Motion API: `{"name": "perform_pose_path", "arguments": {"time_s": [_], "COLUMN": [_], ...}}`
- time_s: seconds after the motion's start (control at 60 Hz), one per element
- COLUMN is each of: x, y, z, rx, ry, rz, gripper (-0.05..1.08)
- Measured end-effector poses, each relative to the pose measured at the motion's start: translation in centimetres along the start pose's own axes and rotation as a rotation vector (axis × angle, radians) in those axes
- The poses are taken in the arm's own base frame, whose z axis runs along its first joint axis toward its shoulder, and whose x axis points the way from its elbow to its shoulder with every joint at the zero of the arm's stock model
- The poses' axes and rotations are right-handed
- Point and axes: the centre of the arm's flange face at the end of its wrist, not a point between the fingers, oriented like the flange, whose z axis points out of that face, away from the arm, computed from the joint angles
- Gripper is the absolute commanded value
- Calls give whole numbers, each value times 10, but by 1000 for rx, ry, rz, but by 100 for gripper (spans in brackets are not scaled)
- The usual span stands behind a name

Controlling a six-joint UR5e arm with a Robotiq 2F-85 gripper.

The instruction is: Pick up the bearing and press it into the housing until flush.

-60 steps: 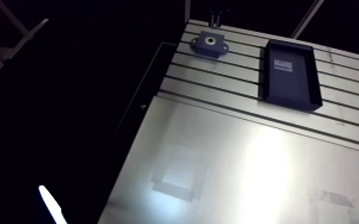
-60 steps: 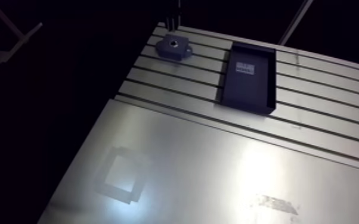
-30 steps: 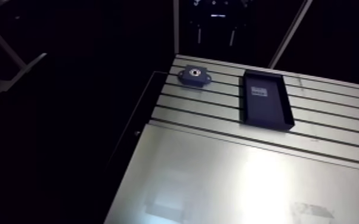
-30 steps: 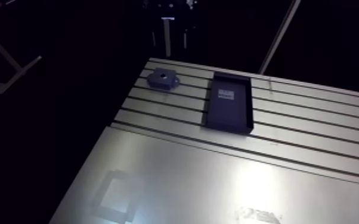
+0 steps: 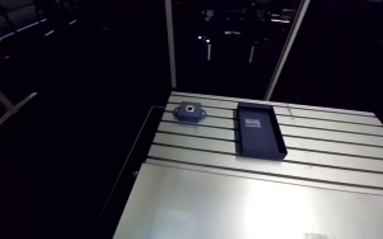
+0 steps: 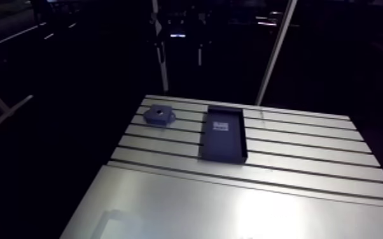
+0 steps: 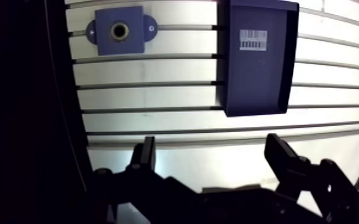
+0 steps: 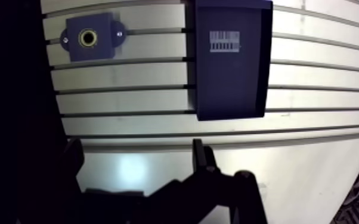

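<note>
Bearing (image 7: pixel 120 30) (the brass ring, by my reading) sits in the bore of the blue housing (image 7: pixel 133 43), seemingly flush. Earlier the arm view hung close over the housing; now it has drawn back and up, so the pressing looks done. Only the wrist view clearly shows the gripper (image 7: pixel 210 146), fingers apart with nothing between them, well short of the housing and the dark tray (image 7: pixel 256 77) beside it.
</note>
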Motion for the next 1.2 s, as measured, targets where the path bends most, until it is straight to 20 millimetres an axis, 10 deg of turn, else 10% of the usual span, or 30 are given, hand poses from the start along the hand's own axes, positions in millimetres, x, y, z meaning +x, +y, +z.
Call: {"name": "perform_pose_path", "arguments": {"time_s": [0.783,1.2], "x": [-70,-77], "y": [81,87], "z": [-100,-113], "rx": [35,-11], "ry": [75,86], "rz": [20,12], "gripper": [1,1]}}
